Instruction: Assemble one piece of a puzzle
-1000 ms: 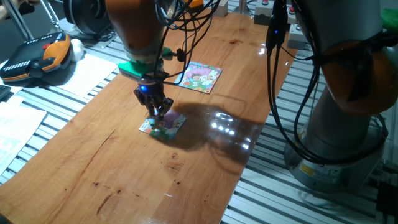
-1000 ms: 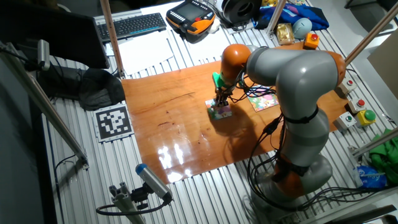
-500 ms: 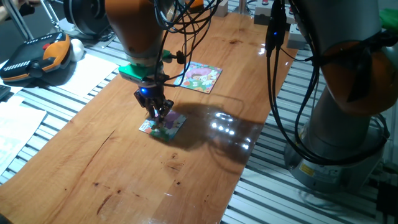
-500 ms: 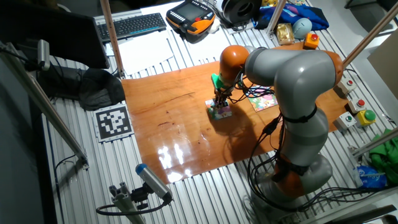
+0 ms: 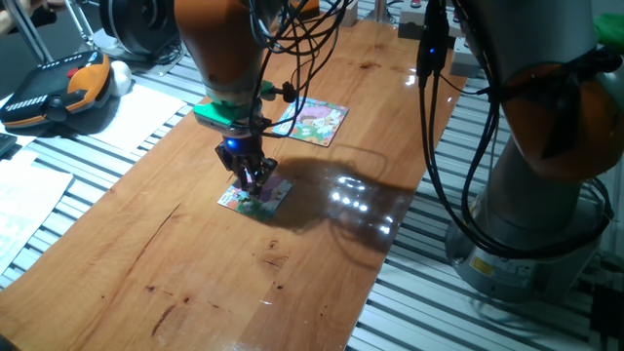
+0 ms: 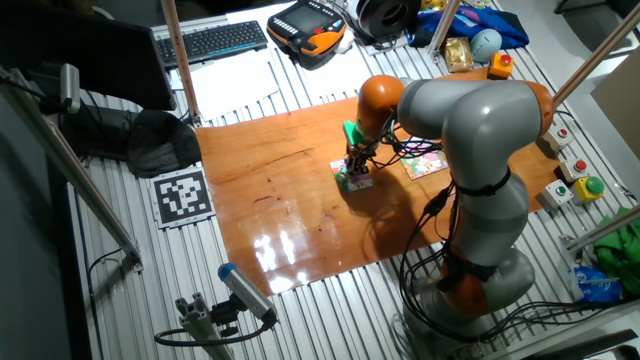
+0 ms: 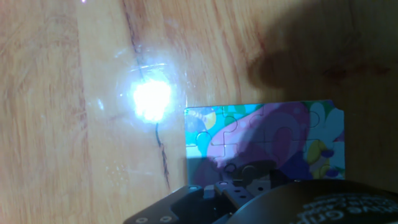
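Note:
The puzzle (image 5: 257, 196) is a small purple-pink square lying flat on the wooden table; it also shows in the other fixed view (image 6: 355, 180) and in the hand view (image 7: 273, 140). My gripper (image 5: 253, 185) points straight down with its tips on the puzzle's middle, also seen from the other side (image 6: 356, 172). Its fingers are drawn together to a narrow point. The piece is hidden under the fingertips and the hand. In the hand view only the dark gripper housing (image 7: 249, 199) shows, covering the puzzle's lower edge.
Another square puzzle (image 5: 314, 120) with a light-blue border lies farther back on the wooden table (image 5: 146, 253). Black cables hang beside the arm. A bright lamp glare (image 7: 151, 99) sits on the wood left of the puzzle. A teach pendant (image 5: 54, 88) rests off the table's left side.
The gripper has shifted slightly right and a little lower onto the puzzle. The puzzle has not moved.

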